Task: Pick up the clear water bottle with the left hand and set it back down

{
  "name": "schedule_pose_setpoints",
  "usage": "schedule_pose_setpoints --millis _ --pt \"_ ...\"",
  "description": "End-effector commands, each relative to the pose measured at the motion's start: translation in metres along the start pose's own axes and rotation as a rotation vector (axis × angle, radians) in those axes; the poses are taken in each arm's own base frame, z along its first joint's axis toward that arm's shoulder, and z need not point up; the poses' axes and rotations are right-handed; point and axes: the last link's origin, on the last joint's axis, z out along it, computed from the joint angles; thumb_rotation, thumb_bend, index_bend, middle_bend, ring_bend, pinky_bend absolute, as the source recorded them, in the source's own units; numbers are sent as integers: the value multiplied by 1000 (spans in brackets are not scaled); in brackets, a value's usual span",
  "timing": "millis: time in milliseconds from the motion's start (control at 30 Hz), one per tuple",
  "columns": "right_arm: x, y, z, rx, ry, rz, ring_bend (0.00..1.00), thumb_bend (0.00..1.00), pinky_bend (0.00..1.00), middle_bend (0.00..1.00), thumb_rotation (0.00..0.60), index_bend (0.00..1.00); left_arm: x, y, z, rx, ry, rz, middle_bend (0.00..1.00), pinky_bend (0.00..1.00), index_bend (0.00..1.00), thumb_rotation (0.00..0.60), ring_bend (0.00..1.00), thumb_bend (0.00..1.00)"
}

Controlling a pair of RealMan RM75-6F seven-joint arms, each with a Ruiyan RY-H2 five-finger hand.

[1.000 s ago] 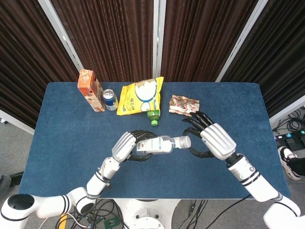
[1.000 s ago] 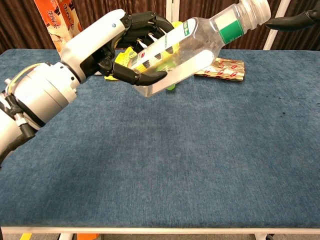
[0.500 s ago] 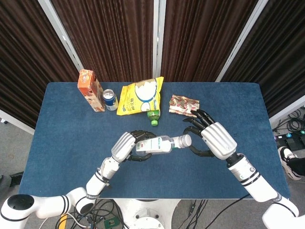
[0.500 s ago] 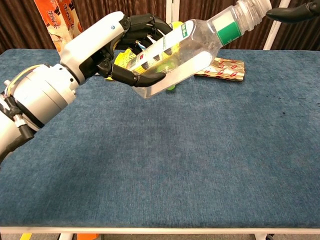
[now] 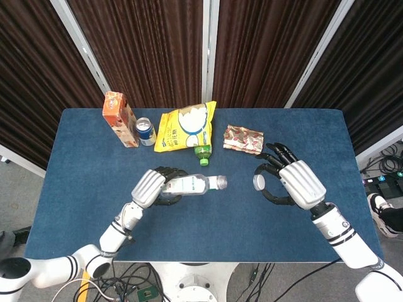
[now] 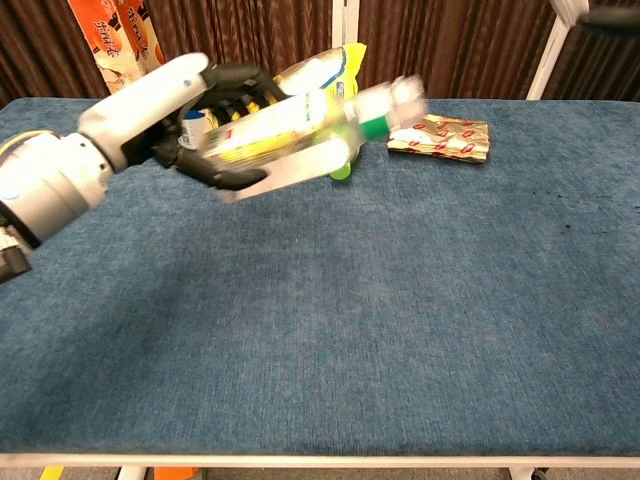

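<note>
The clear water bottle with a white label and green neck band lies nearly level in my left hand, neck pointing right. In the chest view the bottle is blurred and raised off the blue table, with my left hand wrapped around its base. Its neck end shows no cap. My right hand hovers to the right, apart from the bottle, pinching a small white cap in its fingers. Only a dark fingertip of the right hand shows at the chest view's top edge.
Along the table's back stand an orange carton and a can. Beside them lie a yellow chip bag, a small green bottle and a red-patterned packet. Dark curtains hang behind.
My left hand has carried the bottle to the left, away from the right hand. The white cap has come off the neck and stayed in the right hand, which shifted slightly right.
</note>
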Motion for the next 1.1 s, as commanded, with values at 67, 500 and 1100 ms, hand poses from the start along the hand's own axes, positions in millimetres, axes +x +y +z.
schedule_pose_setpoints --millis 67,500,1100 --pt "-18 8 -2 -23 -80 0 0 303 0 182 600 499 10 -41 -21 175 -127 230 461 353 433 600 363 471" --pt "-81 11 14 -4 -224 -57 0 304 0 164 600 471 21 -55 -46 312 -156 250 175 224 91 600 80 313" --pt "-163 34 41 -67 -357 -236 0 305 0 121 600 257 89 -87 -104 453 64 239 168 215 83 600 78 297"
